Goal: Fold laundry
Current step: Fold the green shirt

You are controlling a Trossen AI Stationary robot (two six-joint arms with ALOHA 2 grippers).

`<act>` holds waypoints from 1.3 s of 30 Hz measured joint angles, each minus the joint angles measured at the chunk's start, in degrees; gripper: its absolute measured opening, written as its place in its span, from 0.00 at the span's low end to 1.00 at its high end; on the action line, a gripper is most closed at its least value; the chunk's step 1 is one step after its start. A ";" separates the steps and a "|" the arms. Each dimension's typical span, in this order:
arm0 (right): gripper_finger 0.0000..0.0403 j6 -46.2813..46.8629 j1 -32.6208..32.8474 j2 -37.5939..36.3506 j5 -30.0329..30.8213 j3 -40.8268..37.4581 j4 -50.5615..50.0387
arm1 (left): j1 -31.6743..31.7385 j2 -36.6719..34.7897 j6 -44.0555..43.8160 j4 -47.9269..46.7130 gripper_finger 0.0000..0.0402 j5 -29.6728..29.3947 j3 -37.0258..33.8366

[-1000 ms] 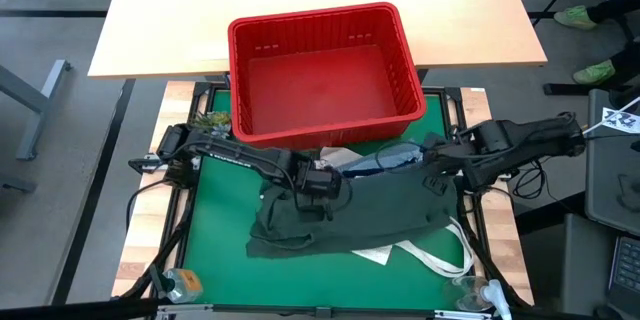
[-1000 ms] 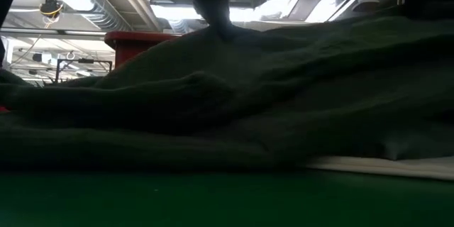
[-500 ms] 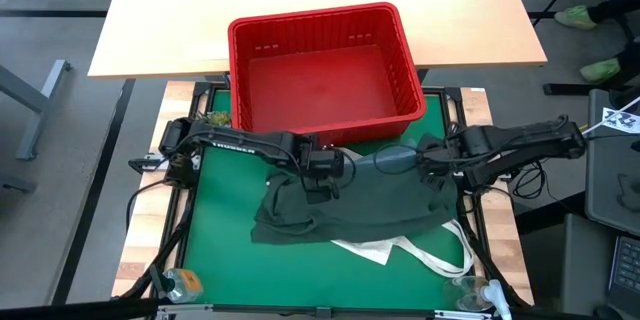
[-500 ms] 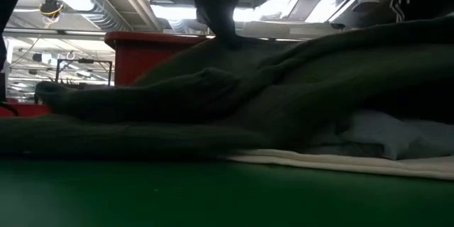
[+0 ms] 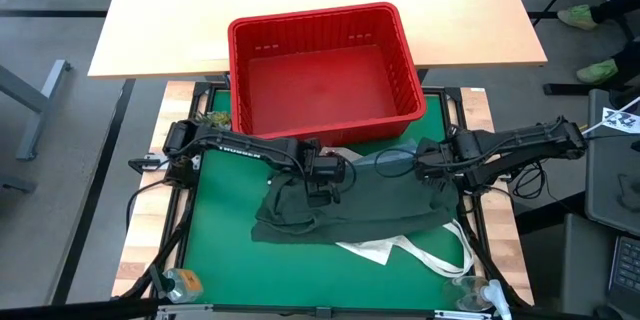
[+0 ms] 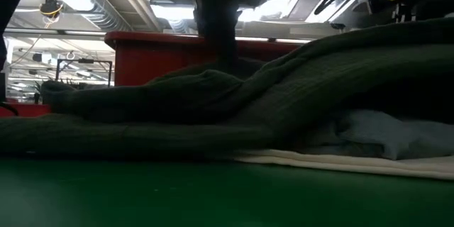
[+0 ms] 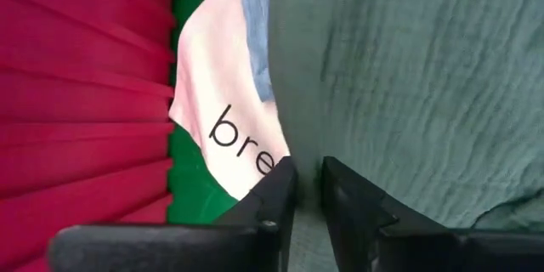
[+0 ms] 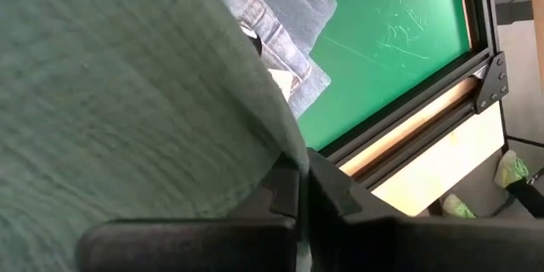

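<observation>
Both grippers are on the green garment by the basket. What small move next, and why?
Probably let the left gripper finish opening and lift clear: its fingers show a narrow gap over the green garment, while the right gripper pinches the garment's edge. The garment lies bunched beside the red basket, so regripping a corner seems sensible.

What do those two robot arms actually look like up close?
Both are slim, dark, jointed arms. The left arm carries white lettering along one link, and black cables trail from both bases. Each ends in a tool with two flat black fingers.
</observation>
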 joint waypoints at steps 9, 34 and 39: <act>0.17 0.02 0.00 0.00 0.44 -0.01 0.59 | 0.20 0.00 -1.42 -0.04 0.30 0.11 0.00; 0.47 0.09 0.02 0.00 -5.96 -0.03 0.55 | -16.41 -13.15 -29.20 -14.18 0.29 1.34 -10.01; 0.47 0.24 0.02 0.00 -6.29 -0.03 0.62 | -20.62 -17.72 -37.60 -12.98 0.28 5.02 -20.32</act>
